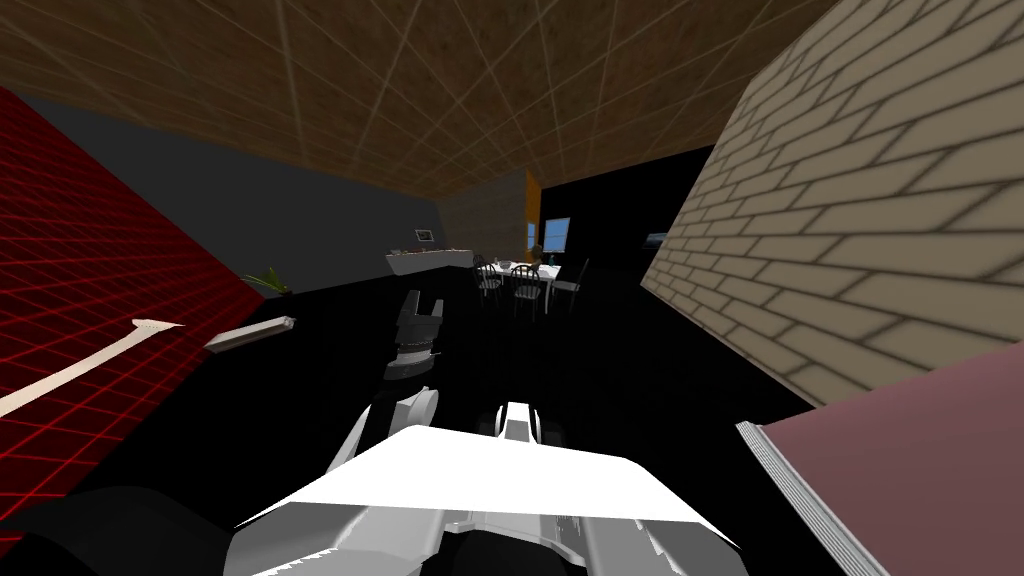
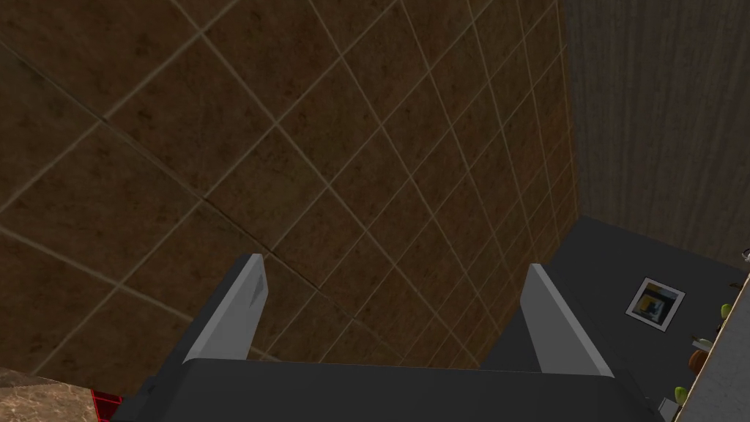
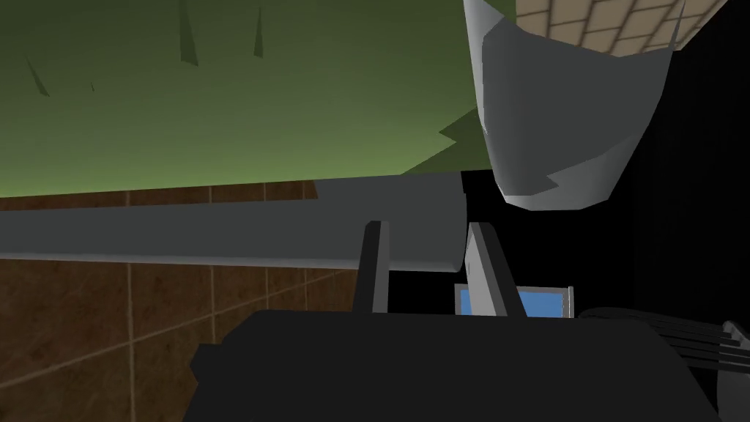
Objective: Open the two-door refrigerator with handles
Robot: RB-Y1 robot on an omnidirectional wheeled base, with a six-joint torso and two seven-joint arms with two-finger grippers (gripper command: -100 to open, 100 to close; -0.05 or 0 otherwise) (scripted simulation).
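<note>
Left hand [image 2: 394, 262] fingers wide apart | right hand [image 3: 425, 225] fingers nearly together

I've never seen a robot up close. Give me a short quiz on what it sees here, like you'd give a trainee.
1. True or false: the left gripper is open and holds nothing.
2. Far ahead in the head view stands: A) a white table with dark chairs, B) a bed, C) a bicycle.
3. Fill in: the pale wall on the robot's right is drawn as ____.
Key: 1 true; 2 A; 3 bricks.
</note>
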